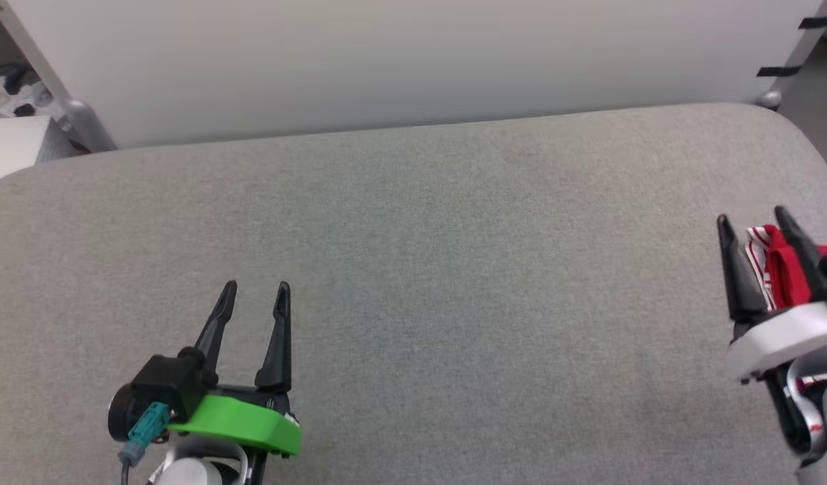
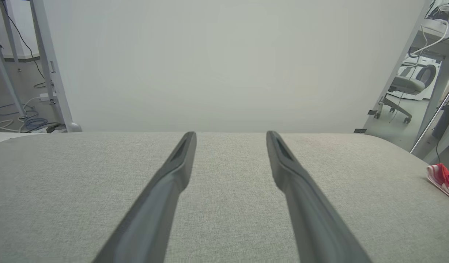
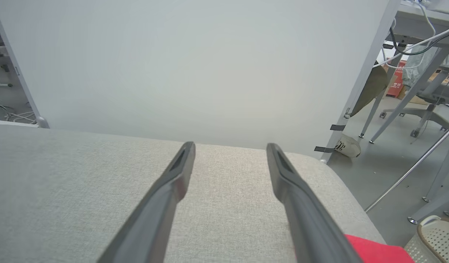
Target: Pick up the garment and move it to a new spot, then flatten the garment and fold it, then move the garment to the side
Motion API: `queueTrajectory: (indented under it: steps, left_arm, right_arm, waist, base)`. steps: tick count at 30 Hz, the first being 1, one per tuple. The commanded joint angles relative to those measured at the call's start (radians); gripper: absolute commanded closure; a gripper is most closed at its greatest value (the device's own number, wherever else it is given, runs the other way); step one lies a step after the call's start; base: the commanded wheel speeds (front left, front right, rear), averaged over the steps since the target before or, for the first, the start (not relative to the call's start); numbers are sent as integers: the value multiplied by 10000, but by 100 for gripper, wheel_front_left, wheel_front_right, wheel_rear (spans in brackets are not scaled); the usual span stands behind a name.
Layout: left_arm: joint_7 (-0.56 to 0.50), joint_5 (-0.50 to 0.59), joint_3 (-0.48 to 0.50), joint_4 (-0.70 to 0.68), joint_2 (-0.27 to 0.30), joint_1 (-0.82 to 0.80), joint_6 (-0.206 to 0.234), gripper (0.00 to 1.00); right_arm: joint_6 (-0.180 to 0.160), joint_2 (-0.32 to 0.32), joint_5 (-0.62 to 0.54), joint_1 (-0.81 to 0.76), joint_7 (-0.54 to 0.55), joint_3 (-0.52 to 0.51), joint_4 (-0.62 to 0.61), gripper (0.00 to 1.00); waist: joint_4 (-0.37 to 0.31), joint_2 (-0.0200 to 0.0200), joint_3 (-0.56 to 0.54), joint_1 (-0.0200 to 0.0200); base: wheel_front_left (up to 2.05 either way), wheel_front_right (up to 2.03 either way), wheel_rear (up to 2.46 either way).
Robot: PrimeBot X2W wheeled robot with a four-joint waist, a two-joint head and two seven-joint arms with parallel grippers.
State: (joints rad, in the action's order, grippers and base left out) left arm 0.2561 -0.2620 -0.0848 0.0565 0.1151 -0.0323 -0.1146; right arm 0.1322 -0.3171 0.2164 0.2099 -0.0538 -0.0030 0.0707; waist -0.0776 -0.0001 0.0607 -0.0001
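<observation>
Head view: left gripper (image 1: pixel 254 300) lower left, fingers spread, empty, over grey table (image 1: pixel 454 236); right gripper (image 1: pixel 752 219) right edge, spread, empty; red-white shirt (image 1: pixel 784 273) on table beneath it.

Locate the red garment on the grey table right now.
In the head view the garment lies at the grey table's far right edge, showing between the open right gripper's fingers; the left wrist view catches it at its right edge.
</observation>
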Motion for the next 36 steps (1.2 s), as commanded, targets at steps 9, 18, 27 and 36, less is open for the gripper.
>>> queueTrajectory:
  steps: [9,18,27,36]
  left_arm:
    - [57,268,120,-119,-334,849,-113,0]
    - [57,579,421,7,-494,1138,-145,0]
    - [57,549,558,199,-592,1141,-156,0]
    - [57,478,453,335,-622,1120,-159,0]
  right_arm:
    - [-15,1601,-416,-1802,-1188,202,-160,0]
    - [-15,2418,-735,-2397,-1835,189,226,0]
    - [-15,2602,-940,-2301,-1983,239,473,0]
    - [-15,2646,-959,-2270,-2032,202,527,0]
  waist:
    - [928,1,-927,1]
    - [1040,1,-932,1]
    - [1023,1,-956,1]
    - [993,1,-946,1]
  base:
    - [0,0,0]
    - [0,0,0]
    - [0,0,0]
    - [0,0,0]
